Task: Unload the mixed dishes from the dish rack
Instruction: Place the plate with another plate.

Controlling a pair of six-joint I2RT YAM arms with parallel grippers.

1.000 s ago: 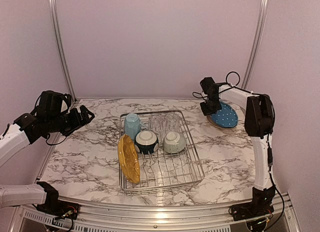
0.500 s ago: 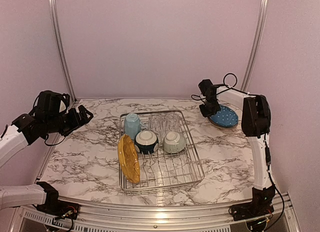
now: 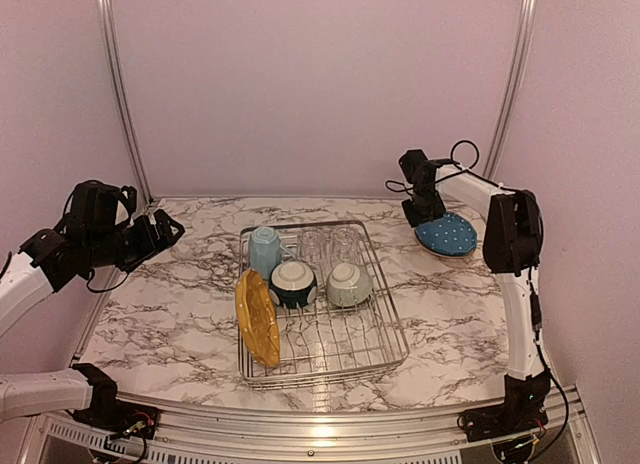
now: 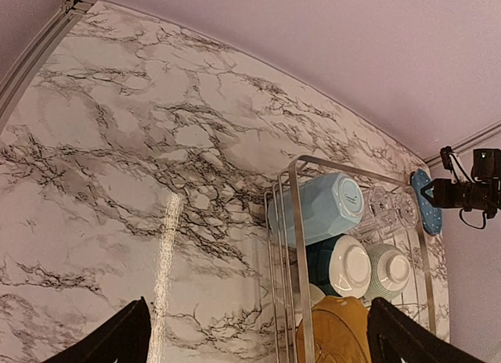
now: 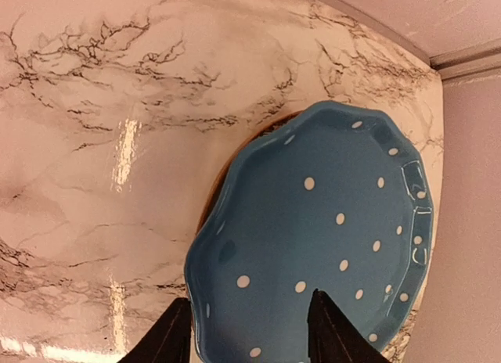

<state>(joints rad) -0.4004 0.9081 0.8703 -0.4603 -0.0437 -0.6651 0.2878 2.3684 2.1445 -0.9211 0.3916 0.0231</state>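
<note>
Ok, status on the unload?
Both jaws open, right one over the blue plate, lying far right. Rack holds yellow plate, mug, two bowls, two glasses. Path clear.

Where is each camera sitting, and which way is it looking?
Top external: high behind the arm bases, looking down at the marble table and silver wire dish rack; both arms, with the left end effector and right end effector, show.
Left wrist: on the left arm, looking across the table at the rack; its own dark fingers show.
Right wrist: on the right arm, looking down on the blue white-dotted plate; its own fingers show.
Shared: top external and left wrist both see the rack and the blue plate.
</note>
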